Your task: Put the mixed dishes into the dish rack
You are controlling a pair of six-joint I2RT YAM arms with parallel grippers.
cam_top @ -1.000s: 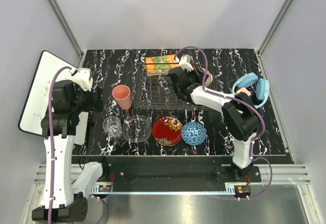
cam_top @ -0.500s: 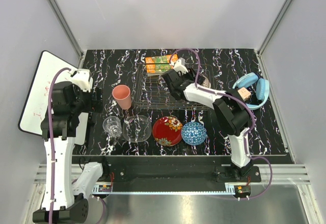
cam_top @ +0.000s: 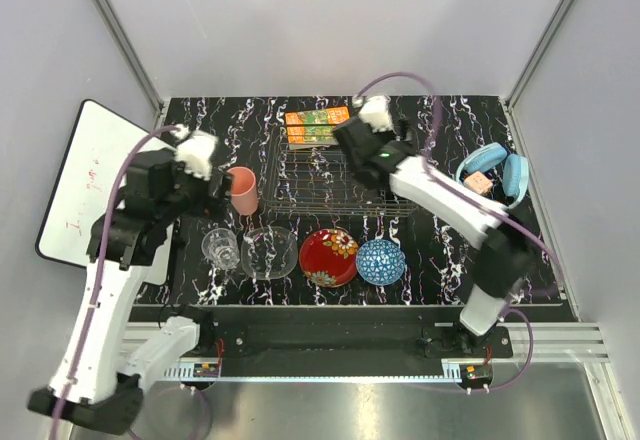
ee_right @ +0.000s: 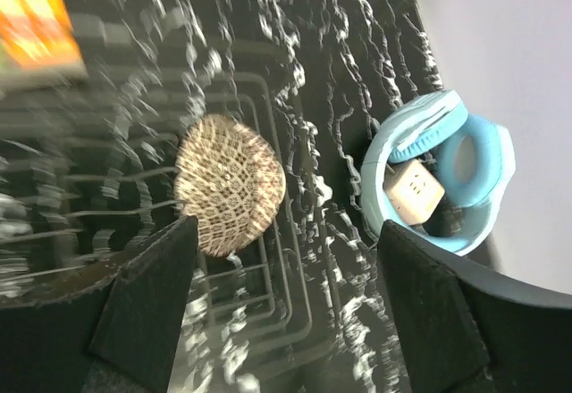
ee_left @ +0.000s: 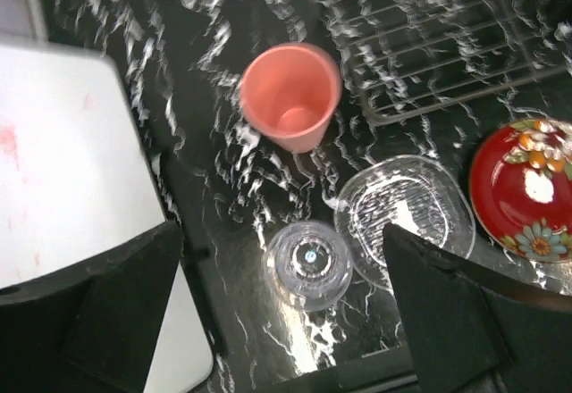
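Note:
The dish rack (cam_top: 310, 175) stands mid-table. In the right wrist view the brownish patterned bowl (ee_right: 231, 183) rests inside the dish rack (ee_right: 295, 295) at its right end, patterned outside towards the camera. My right gripper (ee_right: 288, 232) hangs open above it, holding nothing. On the table lie the salmon-pink cup (ee_left: 290, 98), clear drinking glass (ee_left: 308, 263), clear glass bowl (ee_left: 407, 214), red floral plate (cam_top: 328, 256) and blue patterned bowl (cam_top: 381, 261). My left gripper (ee_left: 281, 259) is wide open high above the glass, empty.
An orange-green carton (cam_top: 317, 126) lies behind the rack. Blue headphones (ee_right: 438, 170) holding a small beige block sit right of the rack. A white board (ee_left: 63, 170) lies off the table's left edge.
My right gripper has opened, let go of the brownish bowl in the rack and drawn back above it. The left arm has swung right, over the cup and glass.

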